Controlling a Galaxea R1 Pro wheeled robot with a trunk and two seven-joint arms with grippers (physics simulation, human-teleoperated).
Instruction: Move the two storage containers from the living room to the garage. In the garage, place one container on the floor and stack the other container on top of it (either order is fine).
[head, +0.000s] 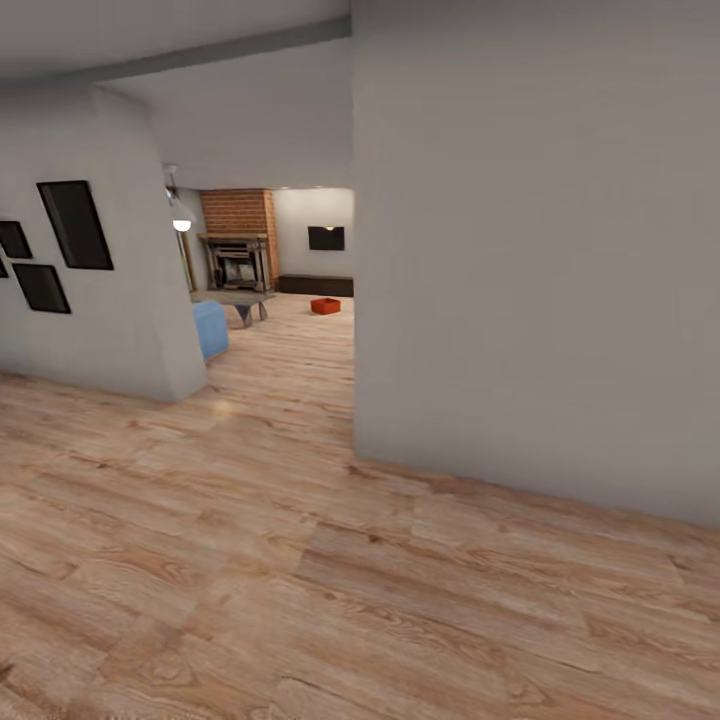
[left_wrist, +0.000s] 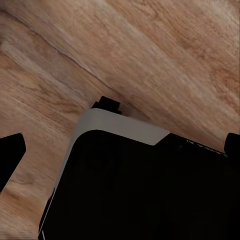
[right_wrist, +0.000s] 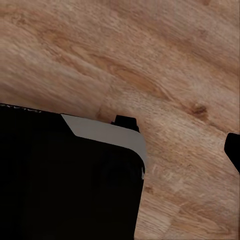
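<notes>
**One red bin in sight, far down the room, and nothing in hand yet**

A single red-orange bin (head: 325, 306) sits on the plank floor (head: 300, 560) of the living room, far off through the opening between two grey walls, near the dark low unit along the back wall and just past the grey low bench (head: 238, 298). The second bin I cannot pick out from here.

It is open-topped plastic with plain walls, so I would judge it light and fairly stiff, though the thin walls may flex if squeezed at mid-span. The smooth sides look slippery; the rim is the sensible place to pinch, close to a corner where the plastic is stiffest, or one claw on each short end for a level lift.

Around it: a brick fireplace (head: 238, 235) behind the bench, a blue sofa end (head: 210, 328) at the left wall's corner, dark picture frames (head: 75, 224) on that wall.

Both wrist views look down on wood planks past the robot's dark base. The left claw (left_wrist: 120, 150) has its dark fingertips far apart at the picture edges, spread wide and empty. Of the right claw only one fingertip (right_wrist: 233, 150) shows, so I cannot tell its state.
</notes>
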